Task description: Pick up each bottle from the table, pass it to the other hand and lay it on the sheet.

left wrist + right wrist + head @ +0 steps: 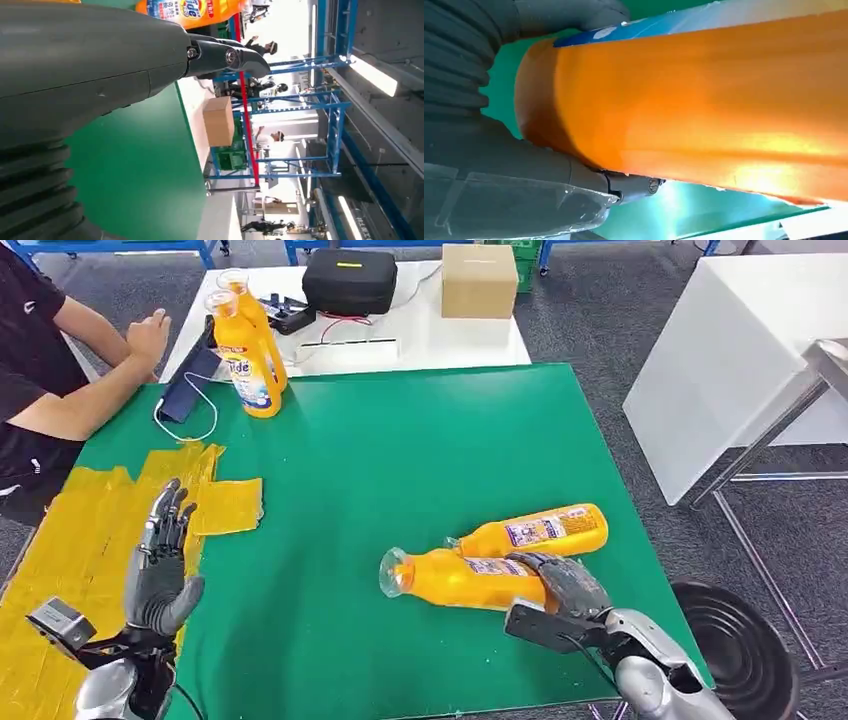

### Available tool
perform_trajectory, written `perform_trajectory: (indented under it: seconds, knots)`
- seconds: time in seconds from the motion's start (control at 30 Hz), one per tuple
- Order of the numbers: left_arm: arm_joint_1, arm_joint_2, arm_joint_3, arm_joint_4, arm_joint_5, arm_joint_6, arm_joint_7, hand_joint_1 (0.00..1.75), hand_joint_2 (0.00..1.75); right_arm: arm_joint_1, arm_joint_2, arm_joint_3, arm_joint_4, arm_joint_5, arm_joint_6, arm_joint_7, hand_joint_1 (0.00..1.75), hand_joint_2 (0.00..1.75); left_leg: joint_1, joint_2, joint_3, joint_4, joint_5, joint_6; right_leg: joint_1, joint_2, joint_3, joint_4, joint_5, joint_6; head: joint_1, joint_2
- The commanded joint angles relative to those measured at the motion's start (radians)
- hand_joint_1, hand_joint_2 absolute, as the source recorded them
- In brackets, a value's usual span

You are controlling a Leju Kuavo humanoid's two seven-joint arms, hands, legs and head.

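Observation:
Two orange detergent bottles lie on the green table (400, 460) at the near right. My right hand (565, 585) grips the nearer bottle (455, 578) around its base end; up close its orange body (704, 105) rests against my palm. The farther bottle (545, 530) lies just behind it, touching it. Two more orange bottles (248, 355) stand upright at the table's far left; one (200, 10) appears beyond my left fingers (225, 55). My left hand (160, 560) is raised with its fingers spread, holding nothing, over the edge of the yellow sheet (90, 530).
A person's arm (90, 370) rests at the far left corner beside a dark phone with a white cable (190, 380). Behind the green table, a white table carries a black case (350, 280) and a cardboard box (478, 280). A black bin (745, 640) stands at right.

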Motion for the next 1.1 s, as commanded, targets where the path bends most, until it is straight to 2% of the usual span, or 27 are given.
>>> perform_trajectory:
  seconds: [0.03, 0.07, 0.17, 0.33, 0.47, 0.53, 1.0, 1.1]
  knots:
    - [0.055, -0.008, 0.009, -0.024, 0.041, -0.057, 0.005, 0.0, 0.0, 0.023, 0.074, -0.196, -0.16, -0.395, 0.034, -0.152, 1.75, 1.75, 0.0, 0.001, 0.0, 0.001, -0.002, -0.001, 0.0, 0.002, -0.001, 0.001, -0.001, 0.0, 0.0, 0.0]
    - [0.068, -0.009, 0.001, -0.042, 0.04, -0.061, -0.005, 0.0, 1.75, 0.029, 0.07, -0.23, -0.19, -0.456, 0.059, -0.153, 1.75, 1.75, 0.0, 0.001, -0.001, 0.001, -0.002, -0.001, 0.0, 0.002, -0.002, 0.001, -0.001, 0.0, 0.0, 0.0]
    - [0.075, -0.009, -0.019, -0.063, 0.03, -0.058, -0.006, 0.0, 1.75, 0.029, 0.079, -0.26, -0.195, -0.496, 0.085, -0.153, 1.75, 1.75, -0.002, 0.0, -0.005, 0.001, -0.001, 0.0, -0.003, 0.0, -0.005, 0.001, -0.001, 0.0, -0.001, 0.0]
    - [0.064, -0.013, -0.052, -0.056, 0.062, -0.077, 0.017, 0.0, 1.75, 0.037, 0.138, -0.23, -0.136, -0.483, 0.082, -0.171, 1.75, 1.75, -0.001, -0.002, -0.003, -0.001, 0.0, -0.001, -0.001, -0.001, -0.003, -0.001, 0.0, 0.0, 0.0, 0.0]
    - [0.037, -0.007, -0.112, -0.024, 0.259, -0.208, 0.098, 0.0, 1.75, -0.103, 0.256, -0.158, -0.002, -0.489, 0.045, -0.178, 1.75, 1.75, 0.0, 0.002, -0.003, -0.001, 0.0, -0.001, -0.001, 0.003, -0.004, -0.001, 0.001, -0.001, 0.0, 0.0]
    - [0.041, -0.001, -0.13, -0.033, 0.292, -0.224, 0.109, 0.0, 1.75, -0.137, 0.284, -0.139, 0.014, -0.488, 0.026, -0.176, 1.75, 1.75, 0.0, 0.005, -0.005, -0.001, 0.0, -0.001, -0.001, 0.005, -0.005, -0.001, 0.002, 0.0, 0.0, 0.0]
    - [0.045, 0.005, -0.129, -0.039, 0.298, -0.224, 0.111, 0.0, 1.75, -0.127, 0.271, -0.14, 0.0, -0.489, 0.023, -0.172, 1.75, 1.75, -0.001, 0.0, -0.005, 0.0, 0.001, 0.0, -0.002, 0.0, -0.005, 0.0, 0.0, 0.0, 0.0, 0.0]
    - [0.037, 0.004, -0.149, -0.044, 0.328, -0.249, 0.12, 0.0, 1.75, -0.156, 0.31, -0.13, 0.019, -0.503, 0.022, -0.175, 1.75, 1.75, -0.002, 0.0, -0.006, 0.0, 0.001, 0.0, -0.002, 0.0, -0.005, 0.0, 0.0, 0.0, 0.0, 0.0]
